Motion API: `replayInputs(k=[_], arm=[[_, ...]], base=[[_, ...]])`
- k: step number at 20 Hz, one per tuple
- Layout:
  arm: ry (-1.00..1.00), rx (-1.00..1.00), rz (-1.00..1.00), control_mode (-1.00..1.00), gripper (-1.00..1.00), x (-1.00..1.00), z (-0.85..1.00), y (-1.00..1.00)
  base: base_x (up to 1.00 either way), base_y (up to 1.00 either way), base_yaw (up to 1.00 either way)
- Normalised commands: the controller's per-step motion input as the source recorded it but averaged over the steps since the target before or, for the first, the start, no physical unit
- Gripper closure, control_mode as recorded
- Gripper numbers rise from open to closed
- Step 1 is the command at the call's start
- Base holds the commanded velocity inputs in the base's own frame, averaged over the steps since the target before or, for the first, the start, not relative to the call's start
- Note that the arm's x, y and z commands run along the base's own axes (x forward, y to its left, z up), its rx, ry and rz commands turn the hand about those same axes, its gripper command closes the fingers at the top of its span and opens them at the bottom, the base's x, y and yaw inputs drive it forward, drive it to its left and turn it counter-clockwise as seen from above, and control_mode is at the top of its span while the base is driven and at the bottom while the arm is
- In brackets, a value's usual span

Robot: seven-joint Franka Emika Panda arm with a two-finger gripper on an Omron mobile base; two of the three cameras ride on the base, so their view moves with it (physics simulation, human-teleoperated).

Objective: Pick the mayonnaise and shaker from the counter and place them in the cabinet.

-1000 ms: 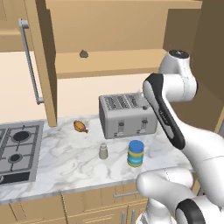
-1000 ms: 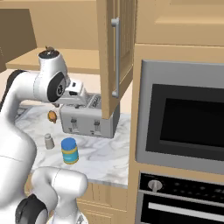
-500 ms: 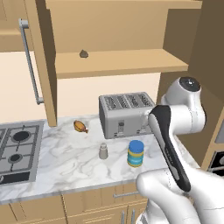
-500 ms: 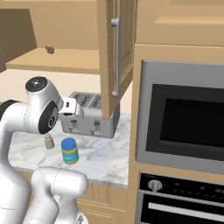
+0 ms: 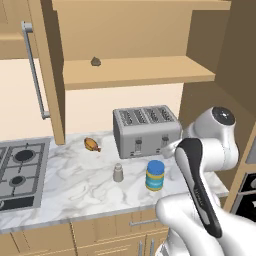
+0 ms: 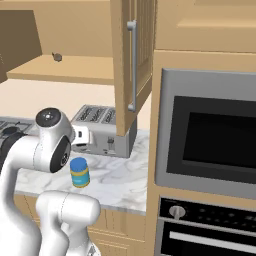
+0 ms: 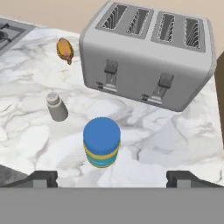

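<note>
hand view | mayonnaise [image 7: 101, 142] upright, lid up | shaker [image 7: 57, 106] upright

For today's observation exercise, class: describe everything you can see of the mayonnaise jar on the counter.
The mayonnaise jar is short and round, with a flat blue lid and a label of blue and yellow bands. It stands upright on the white veined marble counter, in front of the toaster and beside the small grey shaker, apart from both. Nothing touches it but the counter. Its lid is on. In the hand view the spread fingers stand clear of it.
</note>
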Motion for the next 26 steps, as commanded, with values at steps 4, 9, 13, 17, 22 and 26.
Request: replayInputs(k=[4, 9, 13, 17, 22, 26], arm=[[0.00, 0.00, 0.13, -1.00, -1.00, 0.00, -0.34, 0.00], [0.00, 0.00, 0.11, -1.00, -1.00, 0.00, -0.41, 0.00], [0.00, 0.00, 0.08, -1.00, -1.00, 0.00, -0.51, 0.02], [0.00, -0.02, 0.08, -1.00, -1.00, 0.00, -0.49, 0.05], [0.00, -0.02, 0.06, -1.00, -1.00, 0.00, -0.38, 0.15], [0.00, 0.00, 0.04, -1.00, -1.00, 0.00, -0.31, 0.16]], base=[[0.00, 0.00, 0.00], [0.00, 0.00, 0.00], [0.00, 0.00, 0.00], [0.00, 0.00, 0.00], [0.00, 0.00, 0.00], [0.00, 0.00, 0.00]])
